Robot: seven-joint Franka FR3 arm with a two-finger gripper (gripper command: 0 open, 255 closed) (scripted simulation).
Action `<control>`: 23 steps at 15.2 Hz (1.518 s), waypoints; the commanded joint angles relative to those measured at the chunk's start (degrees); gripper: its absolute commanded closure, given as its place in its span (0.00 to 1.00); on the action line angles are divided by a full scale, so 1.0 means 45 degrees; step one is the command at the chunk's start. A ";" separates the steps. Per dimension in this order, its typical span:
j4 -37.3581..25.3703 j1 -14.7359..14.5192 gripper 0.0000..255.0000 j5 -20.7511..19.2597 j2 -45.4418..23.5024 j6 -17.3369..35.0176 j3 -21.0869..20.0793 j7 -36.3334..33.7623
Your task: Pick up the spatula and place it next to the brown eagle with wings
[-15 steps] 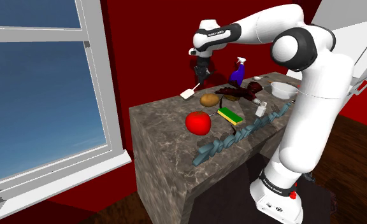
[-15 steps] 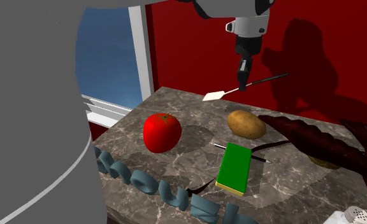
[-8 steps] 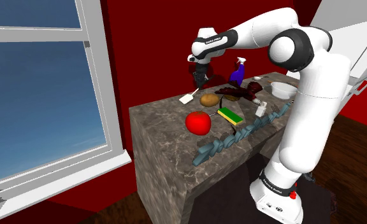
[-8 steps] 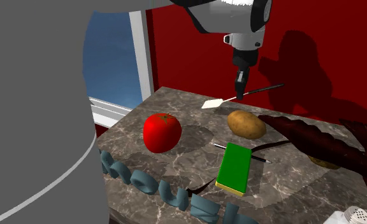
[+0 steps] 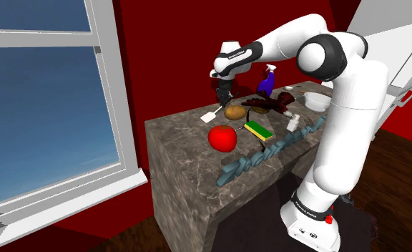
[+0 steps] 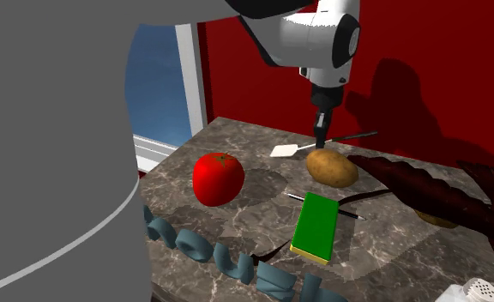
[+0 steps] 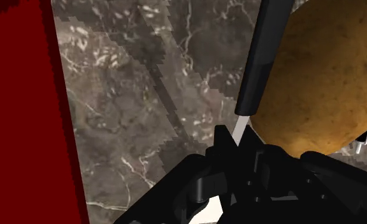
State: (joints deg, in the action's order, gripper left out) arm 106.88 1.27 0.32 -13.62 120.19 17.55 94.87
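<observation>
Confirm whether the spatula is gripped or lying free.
Gripped: the end effector clasps the spatula at its neck, between white blade and black handle, beside the potato.

The tool (image 7: 238, 150) clasps the spatula (image 7: 259, 63) beside a potato (image 7: 325, 83), above the counter (image 7: 137, 95).

The table (image 5: 179, 154) is veined grey-brown marble, dully polished. The potato (image 6: 331, 168) has rough, speckled skin; the tomato (image 6: 217, 178) is smooth and glossy; the spatula (image 7: 257, 63) has a matt black handle.
</observation>
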 commanded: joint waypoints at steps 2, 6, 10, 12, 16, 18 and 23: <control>0.0261 0.0024 1.00 0.0070 -0.0213 0.0472 -0.0018 0.0031; 0.0562 0.0056 1.00 0.0174 -0.0525 0.1073 -0.0053 0.0071; 0.0667 0.0074 1.00 0.0217 -0.0654 0.1302 -0.0073 0.0088; 0.0666 0.0077 1.00 0.0216 -0.0655 0.1302 -0.0076 0.0087; 0.0734 0.0076 0.00 0.0192 -0.0584 0.1303 -0.0070 0.0082; 0.0746 0.0122 0.00 0.0207 -0.0601 0.1334 -0.0051 0.0154; 0.0312 0.0020 0.00 0.0072 -0.0247 0.0556 -0.0054 -0.0008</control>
State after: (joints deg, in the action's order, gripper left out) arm 108.99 1.39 0.87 -15.10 124.62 17.20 95.00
